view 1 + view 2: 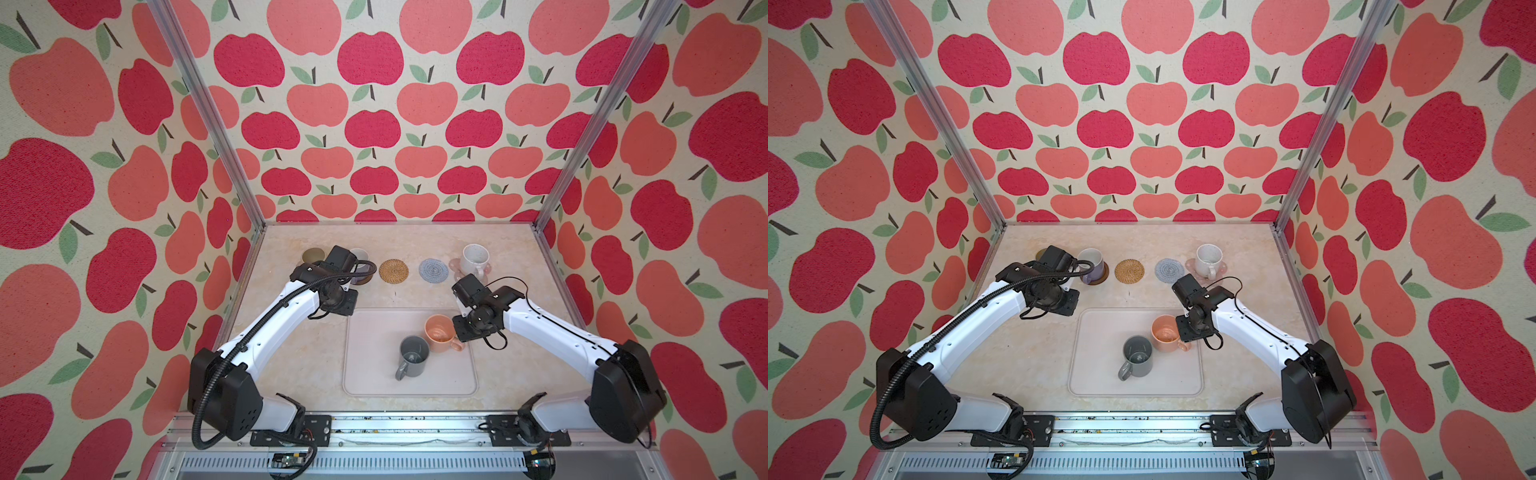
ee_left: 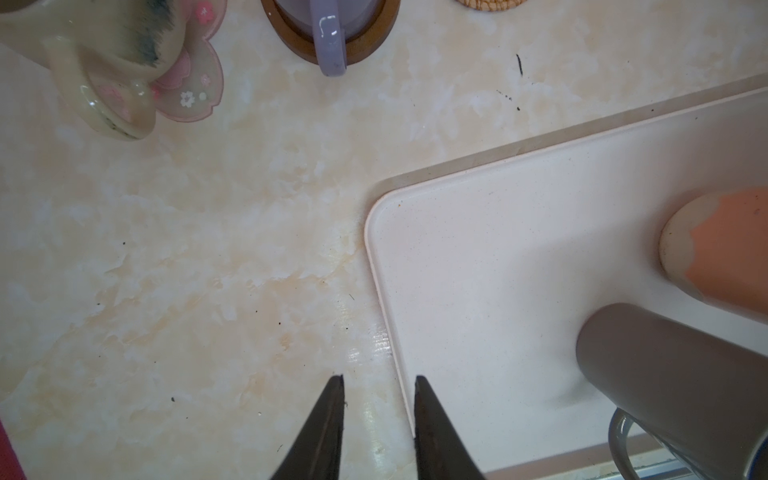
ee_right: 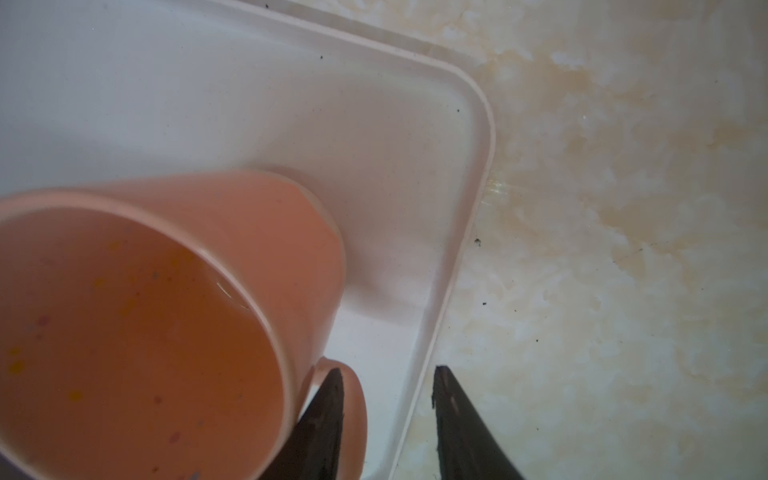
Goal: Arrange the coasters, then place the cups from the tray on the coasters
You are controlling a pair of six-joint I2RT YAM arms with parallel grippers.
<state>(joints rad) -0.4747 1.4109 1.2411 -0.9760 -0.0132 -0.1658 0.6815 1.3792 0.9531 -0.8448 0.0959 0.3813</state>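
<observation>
The pale tray point(image 1: 374, 374) holds a peach-orange cup point(image 1: 439, 332) and a tall dark grey cup point(image 1: 413, 357). My right gripper point(image 3: 388, 370) is open at the peach cup's handle point(image 3: 357, 399); one finger lies over the handle loop and the other over the tray rim. My left gripper point(image 2: 379, 378) is open and empty above the table beside the tray's corner point(image 2: 374, 216). At the back, a beige-olive cup point(image 2: 104, 50) stands on a pink flower coaster point(image 2: 195, 83), a lavender cup point(image 1: 1091, 262) on a brown coaster point(image 2: 299, 45), and a white speckled cup point(image 1: 475, 257) on another pink coaster point(image 1: 455, 266).
A rattan coaster point(image 1: 393, 271) and a grey-blue knitted coaster point(image 1: 433, 270) lie bare in the back row between the cups. The left arm point(image 1: 291, 307) hides part of the lavender cup in a top view. Apple-patterned walls enclose the table on three sides.
</observation>
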